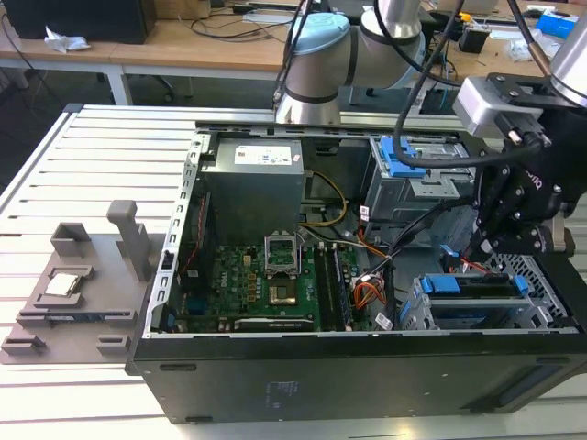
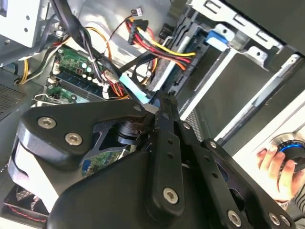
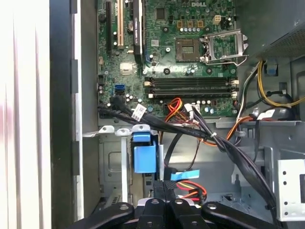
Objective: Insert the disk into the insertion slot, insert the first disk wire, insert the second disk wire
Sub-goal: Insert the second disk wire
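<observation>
Gripper (image 3: pixel 164 183): fingers drawn together, tips at one end of the light-blue flat wire (image 3: pixel 187 175), just above the drive cage. Disk (image 1: pixel 470 286): blue-framed, seated in the insertion slot (image 1: pixel 417 310), at the exterior view's right inside the open computer case (image 1: pixel 275 385). Motherboard (image 1: pixel 275 275): beside the slot, with loose coloured wires between.

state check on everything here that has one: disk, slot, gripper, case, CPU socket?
disk: seated in the slot, blue caddy end showing.
insertion slot: filled by the disk.
gripper: fingers together, tip among the wires beside the disk; any hold on a wire is hidden.
computer case: on its side, side panel off.
CPU socket: load plate flipped open.
</observation>
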Action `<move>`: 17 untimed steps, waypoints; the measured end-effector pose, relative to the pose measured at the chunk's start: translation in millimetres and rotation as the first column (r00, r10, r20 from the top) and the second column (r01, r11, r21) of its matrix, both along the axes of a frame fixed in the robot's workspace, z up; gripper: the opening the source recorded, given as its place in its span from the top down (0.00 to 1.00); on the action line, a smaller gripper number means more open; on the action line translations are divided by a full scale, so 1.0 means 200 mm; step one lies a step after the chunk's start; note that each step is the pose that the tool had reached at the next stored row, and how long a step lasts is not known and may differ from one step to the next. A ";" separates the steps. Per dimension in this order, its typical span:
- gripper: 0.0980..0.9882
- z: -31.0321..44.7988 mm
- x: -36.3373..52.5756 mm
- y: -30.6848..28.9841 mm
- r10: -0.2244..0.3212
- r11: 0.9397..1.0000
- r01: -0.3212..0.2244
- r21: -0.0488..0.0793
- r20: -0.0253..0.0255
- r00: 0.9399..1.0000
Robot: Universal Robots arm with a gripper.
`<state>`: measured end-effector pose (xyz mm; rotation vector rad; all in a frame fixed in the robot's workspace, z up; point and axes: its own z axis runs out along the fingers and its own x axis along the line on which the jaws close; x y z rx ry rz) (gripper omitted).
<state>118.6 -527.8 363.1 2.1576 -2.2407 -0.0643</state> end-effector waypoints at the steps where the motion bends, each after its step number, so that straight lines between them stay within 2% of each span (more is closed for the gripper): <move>1: 0.99 0.000 -0.005 0.007 0.000 1.000 0.000 0.000 0.000 1.000; 3: 0.99 -0.004 -0.024 0.033 0.000 1.000 0.000 0.000 0.000 1.000; 5: 0.99 -0.010 -0.034 0.040 0.000 1.000 0.000 0.000 0.000 1.000; 11: 0.98 -0.016 -0.039 0.042 -0.001 1.000 0.001 -0.004 0.000 1.000; 14: 0.78 -0.016 -0.039 0.042 -0.001 1.000 0.001 -0.006 0.000 1.000; 15: 0.70 -0.017 -0.040 0.044 -0.001 1.000 0.001 -0.012 0.000 1.000; 16: 0.70 -0.021 -0.042 0.046 -0.002 1.000 0.002 -0.027 0.000 1.000; 17: 0.70 -0.026 -0.043 0.052 -0.003 0.999 0.003 -0.036 0.000 1.000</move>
